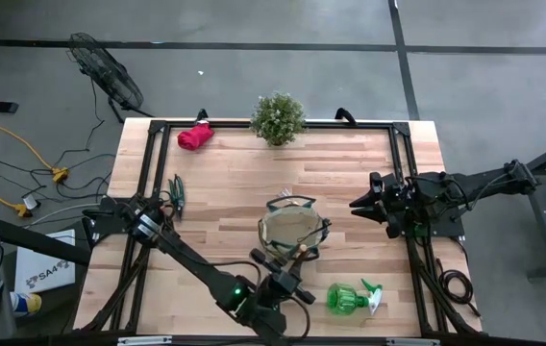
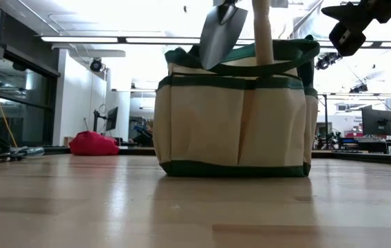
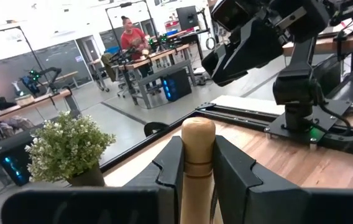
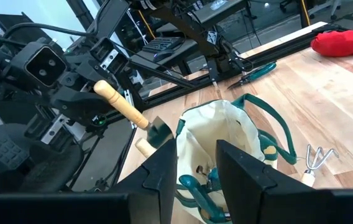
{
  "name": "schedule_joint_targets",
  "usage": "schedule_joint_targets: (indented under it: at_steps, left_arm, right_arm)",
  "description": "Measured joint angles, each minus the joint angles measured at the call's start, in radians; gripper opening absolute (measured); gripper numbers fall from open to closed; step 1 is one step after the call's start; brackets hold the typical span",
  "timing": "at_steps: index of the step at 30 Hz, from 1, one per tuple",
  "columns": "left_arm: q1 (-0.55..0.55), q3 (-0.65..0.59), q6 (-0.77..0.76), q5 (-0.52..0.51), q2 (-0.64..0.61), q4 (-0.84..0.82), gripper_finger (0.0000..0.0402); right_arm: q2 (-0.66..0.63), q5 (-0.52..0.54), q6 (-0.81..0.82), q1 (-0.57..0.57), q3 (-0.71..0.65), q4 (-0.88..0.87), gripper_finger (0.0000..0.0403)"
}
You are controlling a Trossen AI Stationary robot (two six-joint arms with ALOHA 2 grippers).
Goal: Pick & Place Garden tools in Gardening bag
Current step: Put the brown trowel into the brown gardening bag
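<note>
Pale wooden desk (image 1: 350, 173) carries the round tan fabric gardening bag (image 1: 292, 229). Above its rim, a stiff, top-heavy metal trowel (image 4: 127, 112) is pinched at its smooth wooden handle by the left gripper (image 3: 198, 163). Beside the bag, the right gripper (image 4: 196, 171) is held slightly spread, empty.

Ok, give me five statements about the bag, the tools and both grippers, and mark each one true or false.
1. The left gripper is shut on a wooden-handled trowel beside the gardening bag. True.
2. The spray bottle is already inside the bag. False: it lies on the table, apart from the bag, near the front edge.
3. The red glove bundle lies at the far edge of the table, left of the potted plant. True.
4. The right gripper holds the pruning shears. False: it holds nothing and hovers right of the bag; the shears lie on the table's left side.
5. The bag has tipped over. False: it stands upright.
</note>
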Motion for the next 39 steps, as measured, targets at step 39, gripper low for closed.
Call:
schedule_joint_targets:
  at_steps: [39]
  left_arm:
    - [0.07,0.0,-0.696,0.067,0.0,-0.562,0.0056]
  right_arm:
    - [0.0,0.0,0.0,0.0,0.0,0.0,0.0103]
